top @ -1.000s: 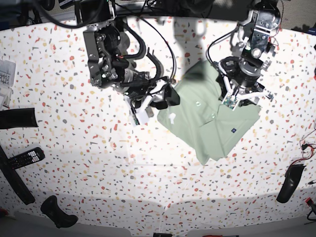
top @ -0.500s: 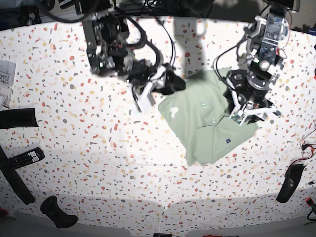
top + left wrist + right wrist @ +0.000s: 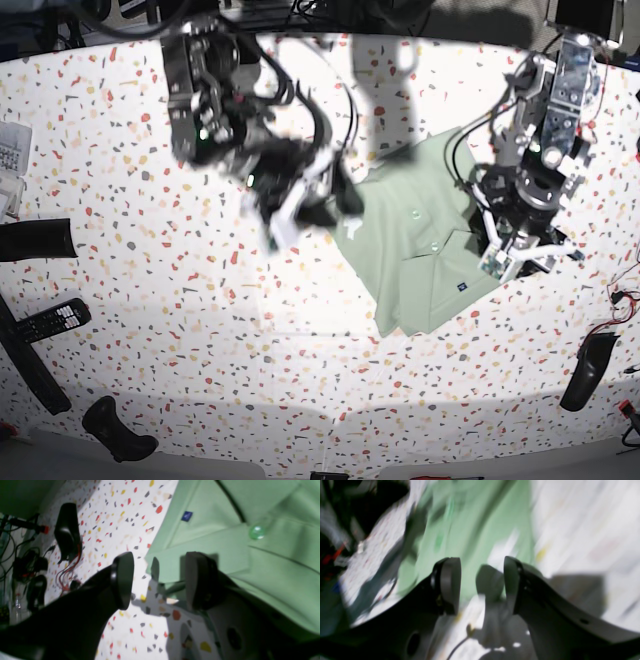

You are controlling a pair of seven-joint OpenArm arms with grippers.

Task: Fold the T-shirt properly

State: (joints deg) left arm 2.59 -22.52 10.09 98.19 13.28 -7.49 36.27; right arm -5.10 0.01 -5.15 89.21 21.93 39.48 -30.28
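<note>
The shirt (image 3: 420,245) is pale green and lies folded on the speckled table, right of centre. Its collar, a small button (image 3: 256,532) and a tiny dark blue label (image 3: 186,515) face up. My left gripper (image 3: 515,255) hangs over the shirt's right edge. In the left wrist view the left gripper (image 3: 160,580) is open, with the shirt's corner below the gap and nothing held. My right gripper (image 3: 295,215) is at the shirt's left edge. The right wrist view is blurred; there the right gripper (image 3: 481,585) is open over green cloth (image 3: 470,530) and holds nothing.
A black remote (image 3: 55,320) and other black tools (image 3: 35,240) (image 3: 118,430) lie along the table's left side. Another black tool (image 3: 588,370) with red cables (image 3: 67,580) sits at the right edge. A white box (image 3: 12,150) is at the far left.
My left gripper has moved right and toward the table's front, from the collar to the shirt's right edge. The right arm has swung beside the left edge and is still moving. The shirt has shifted slightly.
</note>
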